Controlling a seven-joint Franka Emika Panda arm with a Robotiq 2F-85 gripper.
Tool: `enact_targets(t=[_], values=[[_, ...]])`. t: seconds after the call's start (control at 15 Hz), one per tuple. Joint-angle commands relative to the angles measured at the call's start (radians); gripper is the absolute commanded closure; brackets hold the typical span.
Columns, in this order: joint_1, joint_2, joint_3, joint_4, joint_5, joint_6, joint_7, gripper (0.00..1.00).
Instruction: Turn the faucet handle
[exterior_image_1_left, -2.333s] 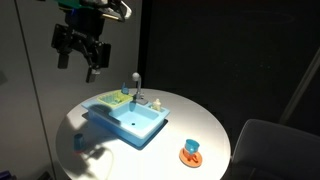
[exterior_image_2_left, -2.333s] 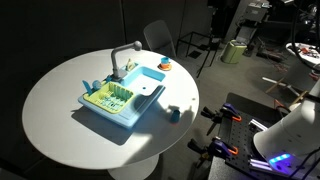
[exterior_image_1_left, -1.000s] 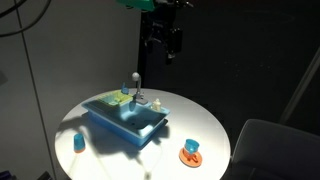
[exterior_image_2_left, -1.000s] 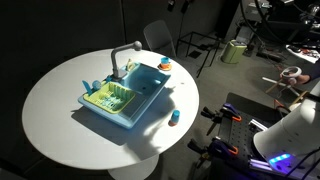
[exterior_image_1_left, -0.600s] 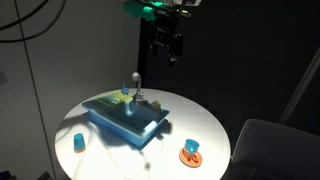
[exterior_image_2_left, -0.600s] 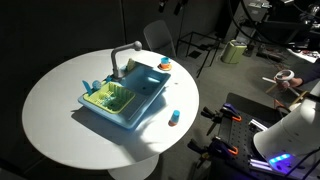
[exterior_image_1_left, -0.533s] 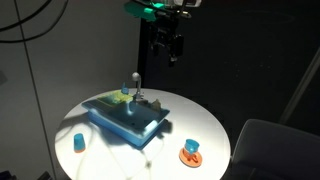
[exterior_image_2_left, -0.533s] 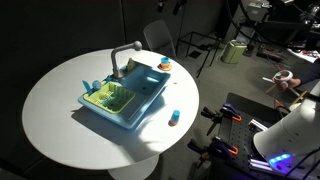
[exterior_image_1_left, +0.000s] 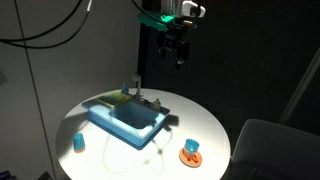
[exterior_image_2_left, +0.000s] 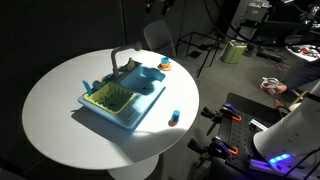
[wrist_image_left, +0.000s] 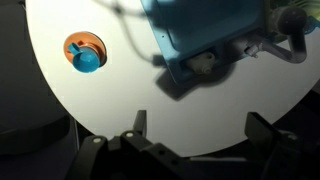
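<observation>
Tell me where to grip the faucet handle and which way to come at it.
I would take the faucet handle by its small pale knob, coming straight down from above with the jaws either side; it juts beside the thin upright faucet, and the gripper hangs open high above.

A round white worktop (exterior_image_2_left: 55, 95) carries a light-blue basin (exterior_image_2_left: 143, 100) near its middle. A green tray (exterior_image_2_left: 105, 98) fills one end of the basin. A small blue cup (exterior_image_2_left: 174, 118) stands on the bare worktop near the basin's long side, not touching it. An orange dish (exterior_image_1_left: 190, 153) with a blue piece on top sits toward the worktop's edge, apart from the basin. A grey chair (exterior_image_1_left: 270, 148) stands beside the worktop. The surroundings are dark.
</observation>
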Motion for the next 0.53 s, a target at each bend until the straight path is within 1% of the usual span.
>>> enact_targets(t=[0.0, 0.2, 0.47], values=[[-0.021, 0.12, 0.027, 0.156, 0.007, -0.029, 0.006, 0.0], [-0.016, 0.182, 0.047, 0.227, 0.002, -0.035, 0.018, 0.0], [-0.005, 0.242, 0.079, 0.283, -0.005, -0.037, 0.027, 0.0]])
